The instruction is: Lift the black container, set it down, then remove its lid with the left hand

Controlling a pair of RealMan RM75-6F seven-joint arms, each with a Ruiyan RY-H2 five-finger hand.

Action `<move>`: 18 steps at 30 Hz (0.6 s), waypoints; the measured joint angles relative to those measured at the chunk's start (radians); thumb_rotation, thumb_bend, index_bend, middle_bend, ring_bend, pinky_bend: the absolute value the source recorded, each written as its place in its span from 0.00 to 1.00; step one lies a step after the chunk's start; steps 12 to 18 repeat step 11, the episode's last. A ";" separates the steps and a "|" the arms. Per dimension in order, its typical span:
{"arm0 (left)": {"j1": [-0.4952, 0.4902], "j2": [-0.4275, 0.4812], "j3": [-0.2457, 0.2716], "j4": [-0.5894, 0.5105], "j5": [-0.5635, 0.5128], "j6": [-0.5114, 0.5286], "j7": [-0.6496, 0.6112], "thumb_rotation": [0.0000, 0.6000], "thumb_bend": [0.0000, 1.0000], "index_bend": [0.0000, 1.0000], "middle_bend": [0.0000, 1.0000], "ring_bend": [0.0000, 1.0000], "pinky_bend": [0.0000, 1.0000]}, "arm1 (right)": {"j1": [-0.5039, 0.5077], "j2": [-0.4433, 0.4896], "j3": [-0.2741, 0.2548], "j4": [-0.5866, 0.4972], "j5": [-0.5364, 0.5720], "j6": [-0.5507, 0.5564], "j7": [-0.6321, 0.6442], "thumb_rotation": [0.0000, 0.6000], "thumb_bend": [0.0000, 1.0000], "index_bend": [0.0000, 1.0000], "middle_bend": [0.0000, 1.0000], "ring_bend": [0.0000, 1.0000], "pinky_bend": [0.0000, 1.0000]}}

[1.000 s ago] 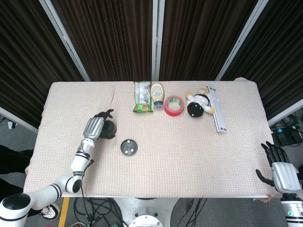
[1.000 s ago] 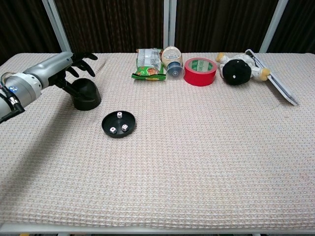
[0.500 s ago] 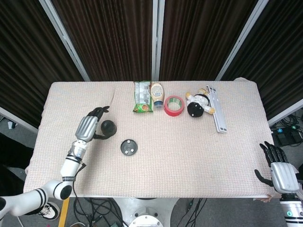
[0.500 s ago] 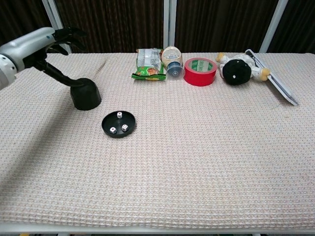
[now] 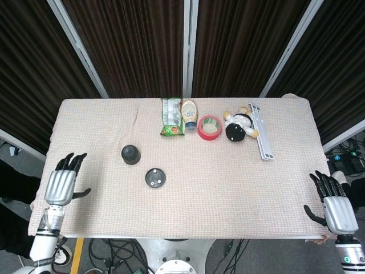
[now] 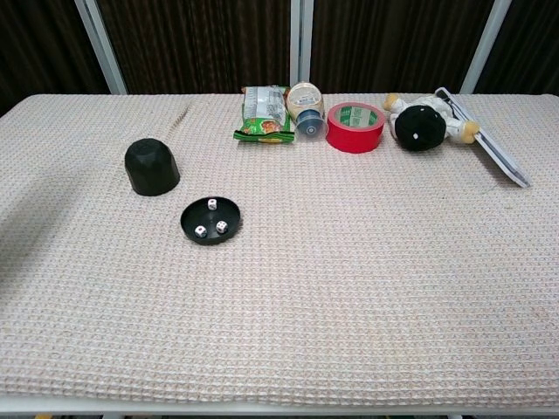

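Nearest the robot, the left hand hovered over the near-left part of the table, fingers spread wide and holding nothing. The right hand hung off the near-right corner, likewise spread and empty. Neither hand appeared in the chest view.

Farther in, the black tray, carrying three white dice, lay flat on the table. The black lid stood just beyond and left of the tray, apart from it, dome up.

Beyond the tray, along the far edge, lay a green packet, a bottle, a red tape roll, a plush toy and a grey strip.

Judgement: lid removal appeared complete; no further grasp seemed required, only keeping both hands clear.
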 measured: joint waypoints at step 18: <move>0.173 0.025 0.094 0.037 0.094 0.172 0.022 1.00 0.00 0.11 0.13 0.07 0.16 | 0.002 -0.011 -0.009 -0.002 -0.020 0.010 -0.025 1.00 0.21 0.00 0.00 0.00 0.04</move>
